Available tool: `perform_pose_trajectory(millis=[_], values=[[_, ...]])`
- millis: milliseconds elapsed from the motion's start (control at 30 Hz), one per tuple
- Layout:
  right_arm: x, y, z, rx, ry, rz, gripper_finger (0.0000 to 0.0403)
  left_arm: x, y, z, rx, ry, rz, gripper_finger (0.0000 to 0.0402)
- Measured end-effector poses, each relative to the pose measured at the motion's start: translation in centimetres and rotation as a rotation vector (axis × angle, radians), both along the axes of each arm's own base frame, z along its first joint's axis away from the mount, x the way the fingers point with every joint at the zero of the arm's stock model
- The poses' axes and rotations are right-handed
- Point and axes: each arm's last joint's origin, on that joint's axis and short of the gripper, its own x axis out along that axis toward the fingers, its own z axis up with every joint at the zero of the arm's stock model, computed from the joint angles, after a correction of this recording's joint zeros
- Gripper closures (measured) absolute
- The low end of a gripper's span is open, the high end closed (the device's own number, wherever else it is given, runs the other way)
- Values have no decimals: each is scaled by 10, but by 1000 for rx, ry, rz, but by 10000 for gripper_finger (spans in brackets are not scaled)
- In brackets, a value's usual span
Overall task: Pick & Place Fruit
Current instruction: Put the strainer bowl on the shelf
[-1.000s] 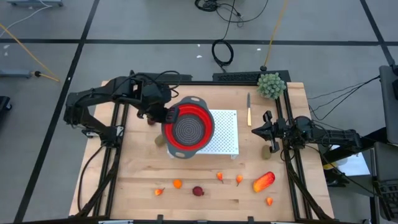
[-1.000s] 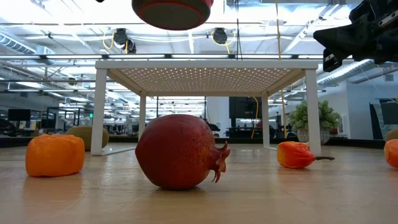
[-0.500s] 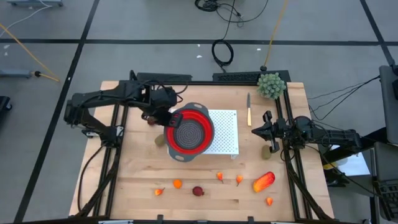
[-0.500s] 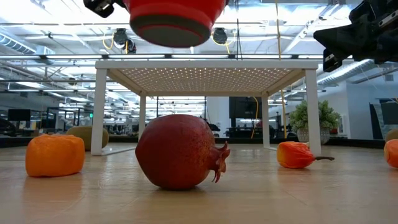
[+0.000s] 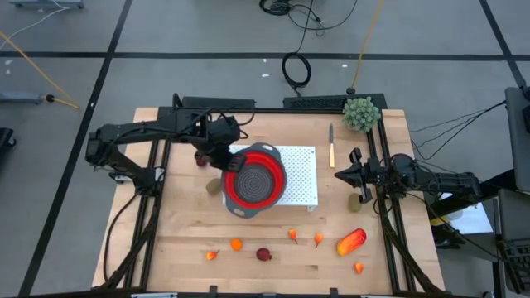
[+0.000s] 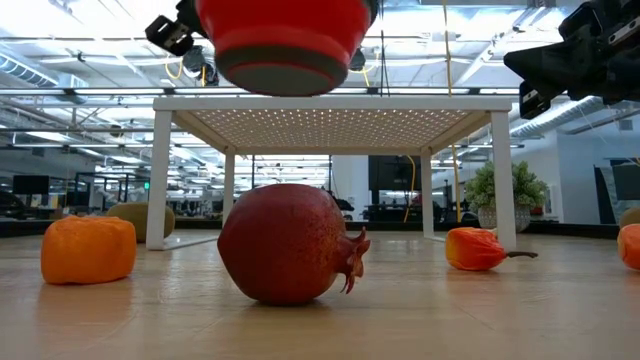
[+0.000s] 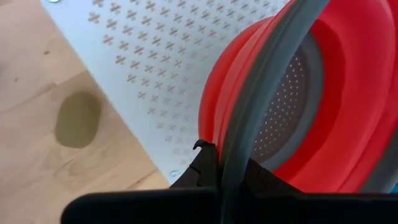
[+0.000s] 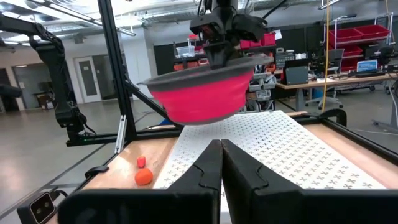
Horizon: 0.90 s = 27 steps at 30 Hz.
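A: Which step is in hand?

B: A set-up step, it would seem. The red colander [image 5: 254, 178] is held up by its grey rim in the left claw [image 5: 224, 157], which is clamped shut on that rim, above the white perforated stand [image 5: 303, 178]. In the low view it hangs clear over the stand's top. No fruit has been lifted yet.

A: And the fruit?

B: It is spread along the 6 o'clock edge of the tabletop [image 5: 182, 240]: the dark red ball [image 5: 263, 254], the orange bits [image 5: 236, 244], and the red-orange oblong [image 5: 351, 241] toward 5 o'clock. One brown oval [image 5: 214, 187] lies just beside the colander at its 9 o'clock; another [image 5: 355, 199] lies near the right claw [image 5: 354, 175].

A: What of that right claw?

B: It is parked at the 3 o'clock side, near the stand, with nothing held and its fingers closed together.

A: What is called for next?

B: The colander is likely to be set down, probably level on the stand, and then released. Care is needed that the rim is not caught as the fingers are opened.

A: Is room left for moving?

B: Open wood is found between the stand and the fruit row. The knife [image 5: 331, 146] and green bush [image 5: 361, 112] at 1 o'clock are well apart from the work. The frame rails at 9 and 3 o'clock limit sideways sweeps.
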Motion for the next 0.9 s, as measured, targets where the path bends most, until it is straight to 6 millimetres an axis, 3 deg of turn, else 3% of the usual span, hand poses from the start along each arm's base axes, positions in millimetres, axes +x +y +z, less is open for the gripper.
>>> perform_pose_trajectory(millis=[467, 900], values=[[0, 0, 0, 0, 2, 0, 403, -1, 6, -2, 10, -4, -15, 401], [0, 0, 0, 0, 2, 1, 403, 4, -1, 0, 38, -43, -23, 401]])
